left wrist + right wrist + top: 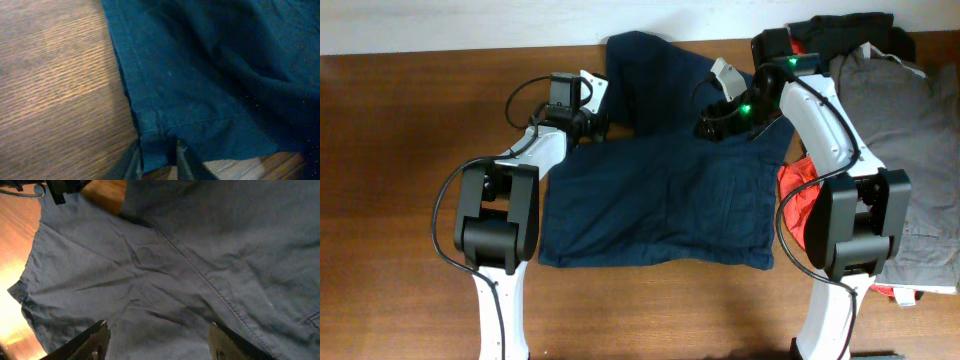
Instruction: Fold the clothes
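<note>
The dark navy-blue shorts (670,190) lie spread on the wooden table, with one leg reaching toward the back edge. My left gripper (600,127) is at the shorts' left edge. In the left wrist view its fingers (157,160) are closing on a hemmed corner of the shorts (210,75). My right gripper (705,130) hovers over the upper middle of the shorts. In the right wrist view its jaws (157,335) are wide open and empty well above the cloth (165,265), beside a stitched seam.
Grey trousers (910,130) lie at the right under my right arm's base. A red-orange garment (798,195) touches the shorts' right edge. A dark garment (840,30) sits at the back right. Bare wooden table (400,150) lies to the left and front.
</note>
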Motion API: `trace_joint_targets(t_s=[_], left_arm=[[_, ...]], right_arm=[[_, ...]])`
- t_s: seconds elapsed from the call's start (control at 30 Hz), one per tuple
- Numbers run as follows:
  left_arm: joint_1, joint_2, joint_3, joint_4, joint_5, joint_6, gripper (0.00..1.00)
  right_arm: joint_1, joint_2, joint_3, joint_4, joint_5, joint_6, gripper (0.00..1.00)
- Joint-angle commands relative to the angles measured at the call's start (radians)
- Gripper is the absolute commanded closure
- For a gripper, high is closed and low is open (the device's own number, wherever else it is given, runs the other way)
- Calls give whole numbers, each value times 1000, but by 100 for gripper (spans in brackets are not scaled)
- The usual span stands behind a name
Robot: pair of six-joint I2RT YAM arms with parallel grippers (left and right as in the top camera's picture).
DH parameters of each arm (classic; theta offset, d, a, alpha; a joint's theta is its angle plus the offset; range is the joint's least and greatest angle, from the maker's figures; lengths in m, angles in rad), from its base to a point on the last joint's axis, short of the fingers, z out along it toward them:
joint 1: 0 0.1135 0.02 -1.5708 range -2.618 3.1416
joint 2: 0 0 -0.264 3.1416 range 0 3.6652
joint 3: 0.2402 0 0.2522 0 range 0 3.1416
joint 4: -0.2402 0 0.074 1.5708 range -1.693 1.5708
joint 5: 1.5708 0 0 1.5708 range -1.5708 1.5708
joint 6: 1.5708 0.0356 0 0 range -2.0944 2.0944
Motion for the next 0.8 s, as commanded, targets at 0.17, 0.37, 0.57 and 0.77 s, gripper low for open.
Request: trace_joint_targets(t_s=[0.17,0.37,0.57,0.77], left_arm=[[42,2,9,-73,-171,-183,99],[118,-63,9,-195,-172,-186,99],[193,-127,9,-304,-173,-184,99],[269,-140,9,-369,-188,-181,91]], right_arm=[[5,-5,-10,0,4,-10,32],[5,-4,-38,20,5,-3,33],[5,-4,-40,39,42,54,33],[5,-4,-40,37,42,54,32]])
